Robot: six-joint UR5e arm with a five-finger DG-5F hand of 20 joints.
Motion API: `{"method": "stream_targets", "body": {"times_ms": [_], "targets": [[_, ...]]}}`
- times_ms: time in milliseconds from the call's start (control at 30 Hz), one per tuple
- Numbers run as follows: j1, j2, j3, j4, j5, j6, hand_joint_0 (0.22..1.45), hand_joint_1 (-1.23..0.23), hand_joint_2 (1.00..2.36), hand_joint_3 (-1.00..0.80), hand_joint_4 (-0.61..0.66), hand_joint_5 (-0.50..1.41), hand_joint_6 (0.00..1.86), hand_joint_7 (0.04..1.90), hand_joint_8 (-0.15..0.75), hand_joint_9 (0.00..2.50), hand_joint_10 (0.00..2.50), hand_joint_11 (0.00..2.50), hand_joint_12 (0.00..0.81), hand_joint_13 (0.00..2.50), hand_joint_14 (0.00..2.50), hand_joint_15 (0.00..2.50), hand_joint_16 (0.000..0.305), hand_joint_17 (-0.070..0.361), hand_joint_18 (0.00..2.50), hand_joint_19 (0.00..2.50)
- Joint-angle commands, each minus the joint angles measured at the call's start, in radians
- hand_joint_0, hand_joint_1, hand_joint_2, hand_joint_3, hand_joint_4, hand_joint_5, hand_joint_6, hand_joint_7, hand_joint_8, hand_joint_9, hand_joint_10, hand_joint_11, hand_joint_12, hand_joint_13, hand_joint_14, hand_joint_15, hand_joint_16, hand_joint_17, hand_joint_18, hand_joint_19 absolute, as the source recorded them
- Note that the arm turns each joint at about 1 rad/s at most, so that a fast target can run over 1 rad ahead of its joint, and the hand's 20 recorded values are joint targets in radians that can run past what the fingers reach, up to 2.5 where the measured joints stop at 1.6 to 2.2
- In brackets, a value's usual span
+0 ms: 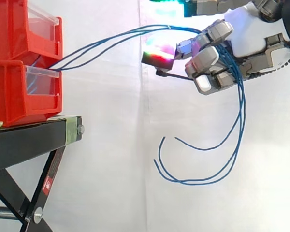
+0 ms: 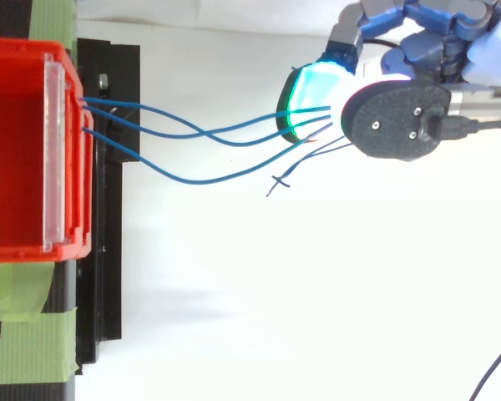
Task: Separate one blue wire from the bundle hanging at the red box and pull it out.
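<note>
right of the stacked red bins [image 1: 19, 92] on the black stand [image 1: 29, 135], the robot hand [image 1: 246, 38] had its fingers curled round the blue wires [image 1: 241, 111], gripped together as a bundle. the blue wires ran from the lower bin's front up to the robot hand, crossing in the top view, then drooped below it in loops with free ends hanging.

The 2 bins [image 1: 19, 92] are bright red, with clear, colourless front panels. The blue wires [image 1: 241, 111] are a plain mid-blue, with no stripes. The hand [image 1: 253, 34] has a white shell and grey fingers [image 1: 208, 60]. One pad glows red, green and magenta in the side view, and green-cyan in the top view. The stand [image 1: 24, 140] is black with pale green tape [image 2: 21, 326]. The curtain [image 1: 111, 145] is white.
</note>
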Motion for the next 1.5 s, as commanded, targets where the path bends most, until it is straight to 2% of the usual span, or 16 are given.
{"method": "stream_targets", "body": {"times_ms": [0,500,700,800,1000,1167,1467], "targets": [[0.0,0.001,0.0,0.0,0.0,0.0,0.58,-0.71,1.01,-0.36,0.17,-0.19,0.89,0.94,0.316,0.97,1.38,1.45,0.427,0.93,0.67,1.52,0.054,0.122,0.97,0.93],[0.0,0.001,0.032,-0.018,0.002,0.0,0.61,-0.86,1.01,-0.4,0.18,-0.2,0.9,0.91,0.311,0.91,1.41,1.45,0.432,0.97,0.6,1.57,0.053,0.12,1.0,0.91],[0.0,0.001,0.032,-0.018,0.002,0.0,0.65,-0.87,1.02,-0.3,0.14,-0.21,0.91,0.92,0.297,0.91,1.44,1.41,0.432,0.98,0.56,1.59,0.052,0.118,1.01,0.9],[0.0,0.001,0.032,-0.018,0.002,0.0,0.65,-0.84,1.02,-0.2,0.1,-0.21,0.92,0.95,0.31,0.92,1.45,1.42,0.429,0.98,0.56,1.58,0.052,0.118,1.01,0.91],[0.0,0.001,0.032,-0.018,0.002,0.0,0.68,-0.84,1.02,-0.1,0.15,-0.22,0.93,0.9,0.298,0.89,1.45,1.41,0.424,0.97,0.56,1.6,0.052,0.118,1.0,0.9],[0.0,0.001,0.038,-0.02,0.002,0.002,0.69,-0.93,1.02,-0.17,0.2,-0.24,0.92,0.9,0.301,0.77,1.4,1.43,0.438,0.88,0.55,1.61,0.054,0.122,0.94,0.85],[-0.002,0.001,0.043,-0.032,0.002,0.002,0.66,-0.98,1.02,-0.22,0.22,-0.25,0.9,0.92,0.31,0.69,1.29,1.48,0.443,0.8,0.5,1.63,0.057,0.128,0.87,0.81]]}}
